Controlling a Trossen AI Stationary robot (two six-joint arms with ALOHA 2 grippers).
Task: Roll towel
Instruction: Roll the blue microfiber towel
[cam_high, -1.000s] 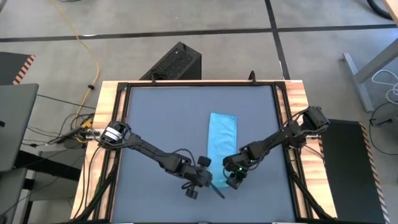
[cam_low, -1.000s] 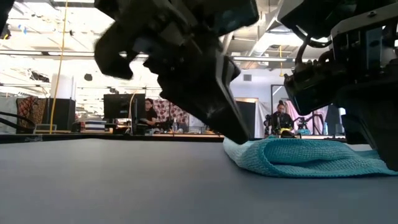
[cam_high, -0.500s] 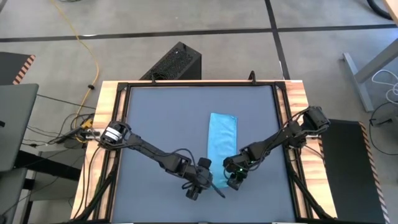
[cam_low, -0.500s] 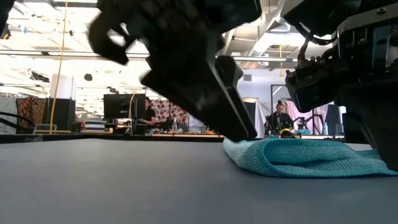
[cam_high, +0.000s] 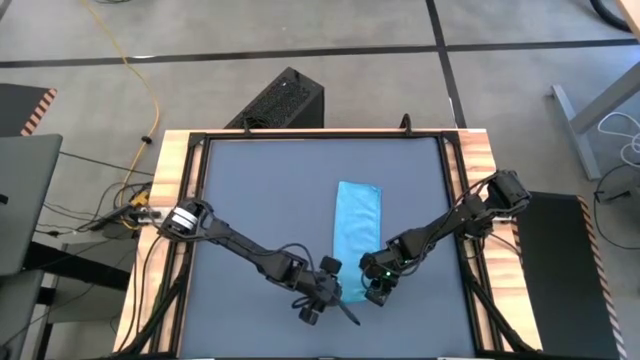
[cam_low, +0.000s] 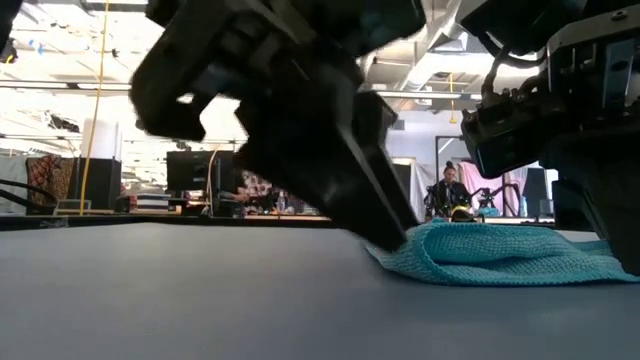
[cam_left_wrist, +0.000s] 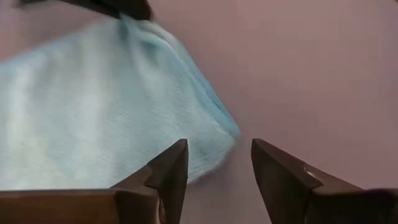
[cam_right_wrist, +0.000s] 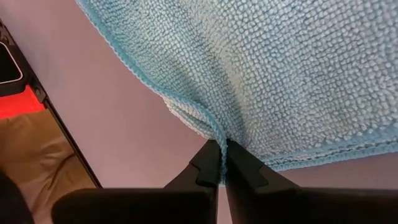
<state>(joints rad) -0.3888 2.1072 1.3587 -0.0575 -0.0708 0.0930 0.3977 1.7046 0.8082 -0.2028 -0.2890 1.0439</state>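
Note:
The sky-blue towel (cam_high: 358, 225) lies as a long strip on the dark grey tabletop, running from far to near. Its near end (cam_low: 480, 250) is humped up off the table. My right gripper (cam_high: 376, 292) is shut on that near end at its right side. My left gripper (cam_high: 338, 304) is open at the near left corner (cam_left_wrist: 227, 127). One of its fingers (cam_left_wrist: 171, 165) stands over the towel's edge and the other (cam_left_wrist: 273, 168) over bare table. My right gripper pinches a raised pleat at the towel's near edge (cam_right_wrist: 214, 134) between its two fingers, slanting down from the far right. The cloth beyond the pleat lies on the table. My left gripper's finger (cam_low: 385, 225) reaches the towel's left edge; I cannot tell whether it touches.
The tabletop (cam_high: 260, 190) has a raised wooden and black frame (cam_high: 170, 200) round it. Both arms slant in over the near half, leaving bare surface on the left and far side. People and equipment (cam_low: 240, 185) show in the room behind.
My left gripper has slid a little toward the table's near edge and right, closing in on the towel's near left corner, where its finger now stands. The towel and my right gripper have stayed in place.

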